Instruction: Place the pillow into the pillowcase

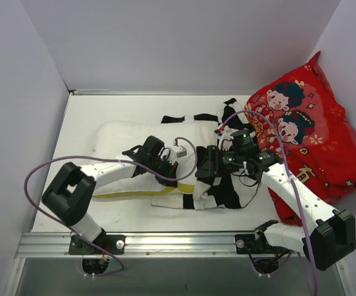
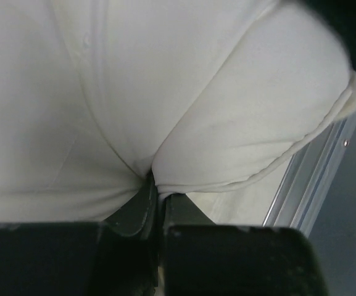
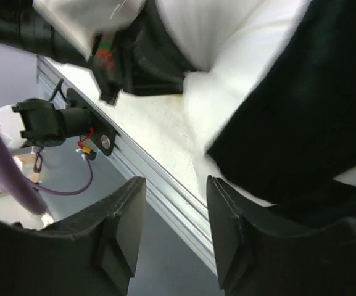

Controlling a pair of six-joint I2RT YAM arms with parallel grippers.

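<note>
The cream-white pillow (image 1: 119, 140) lies left of centre on the table, its yellow edge band (image 1: 137, 192) toward the front. The black and white checked pillowcase (image 1: 222, 188) lies crumpled against the pillow's right end and partly over it. My left gripper (image 1: 167, 171) is over the pillow's right part and is shut on a fold of the pillow (image 2: 165, 80), pinched between the fingertips (image 2: 155, 188). My right gripper (image 1: 210, 163) is open and empty (image 3: 176, 203), right beside the pillowcase (image 3: 295, 117). The case's opening is hidden.
A large red cartoon-printed cushion (image 1: 318, 139) leans at the right wall, close to my right arm. The metal rail (image 1: 178, 242) runs along the table's front edge and shows in the right wrist view (image 3: 165, 179). Walls close the left, back and right.
</note>
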